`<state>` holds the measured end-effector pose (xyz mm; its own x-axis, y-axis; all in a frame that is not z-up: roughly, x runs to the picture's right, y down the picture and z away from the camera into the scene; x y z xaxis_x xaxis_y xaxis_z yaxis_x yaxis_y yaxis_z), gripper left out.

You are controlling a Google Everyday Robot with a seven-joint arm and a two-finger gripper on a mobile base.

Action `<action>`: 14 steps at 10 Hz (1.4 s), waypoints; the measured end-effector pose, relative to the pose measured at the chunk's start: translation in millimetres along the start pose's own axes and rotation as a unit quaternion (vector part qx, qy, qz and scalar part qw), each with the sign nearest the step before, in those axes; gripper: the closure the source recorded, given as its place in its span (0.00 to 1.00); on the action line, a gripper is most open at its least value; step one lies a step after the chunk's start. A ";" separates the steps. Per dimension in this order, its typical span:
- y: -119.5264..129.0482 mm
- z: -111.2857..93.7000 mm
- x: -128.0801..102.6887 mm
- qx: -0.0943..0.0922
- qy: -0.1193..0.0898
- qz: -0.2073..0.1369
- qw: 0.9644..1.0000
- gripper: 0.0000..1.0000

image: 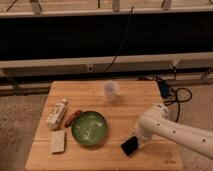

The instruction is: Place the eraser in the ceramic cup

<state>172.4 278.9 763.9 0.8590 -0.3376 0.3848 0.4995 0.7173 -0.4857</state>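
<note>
White smooth rounded arm (175, 131) segs; pincer (138, 143) at its low end.

The jaws are found low over the bench (140, 102), front right, with the eraser (130, 146) just left of them. The ceramic cup (111, 91) is set behind-left, the bowl (89, 128) left, and a block (58, 141) and bottle (57, 113) farther left.

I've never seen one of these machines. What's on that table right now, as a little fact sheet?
surface: wooden table
eraser: black, front right
ceramic cup: upright, back middle, empty-looking, apart from the eraser
green bowl: left of the eraser
end effector: shut, at the eraser's right end; grip unconfirmed
left side: pale block, bottle
</note>
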 end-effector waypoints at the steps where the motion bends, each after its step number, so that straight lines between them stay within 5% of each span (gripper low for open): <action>1: 0.0 -0.9 -0.2 0.001 0.000 -0.001 1.000 0.99; 12: -24.9 -29.6 9.1 0.010 0.001 -0.004 1.000 0.99; 14: -31.0 -34.7 11.3 0.011 0.002 -0.006 1.000 0.91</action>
<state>170.5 231.7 756.1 0.8533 -0.3485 0.3878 0.5072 0.7270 -0.4629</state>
